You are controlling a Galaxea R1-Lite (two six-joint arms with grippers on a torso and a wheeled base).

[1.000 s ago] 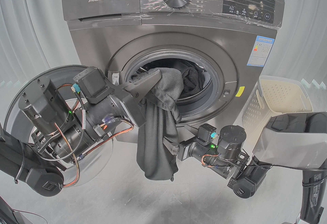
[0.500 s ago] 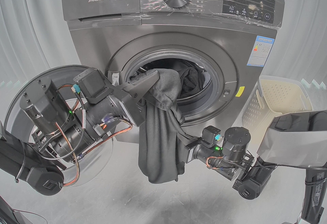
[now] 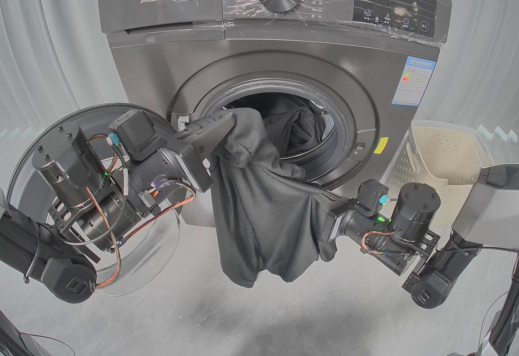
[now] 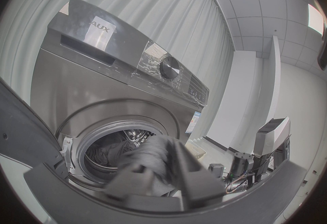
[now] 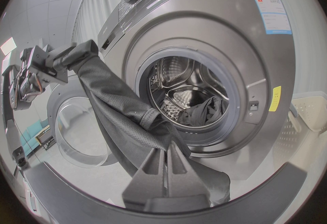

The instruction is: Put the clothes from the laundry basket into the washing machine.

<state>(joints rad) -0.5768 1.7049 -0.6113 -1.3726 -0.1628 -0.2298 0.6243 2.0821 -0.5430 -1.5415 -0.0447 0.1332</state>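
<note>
the grey front-loading washing machine (image 3: 270, 49) stands with its round door (image 3: 154, 251) swung wide open to the robot's left; inside the steel drum (image 5: 180, 85) some dark clothes (image 5: 204, 112) already lie low in a heap; in front of the opening a dark grey garment (image 3: 265, 211) is stretched between the two arms; the left gripper (image 3: 226, 124) is opening slightly at the garment's upper end, up beside the left rim of the opening, with cloth bunched over its fingers; the right gripper (image 5: 167, 149) sits lower, in front of the machine's lower right, its fingers pressed together and pinching a fold of the same cloth; the fabric runs taut on a slope between the two grips, and the rest hangs loose beneath, clear of the floor; the cream perforated laundry basket (image 3: 454, 151) stands just beside the machine on its right.
</note>
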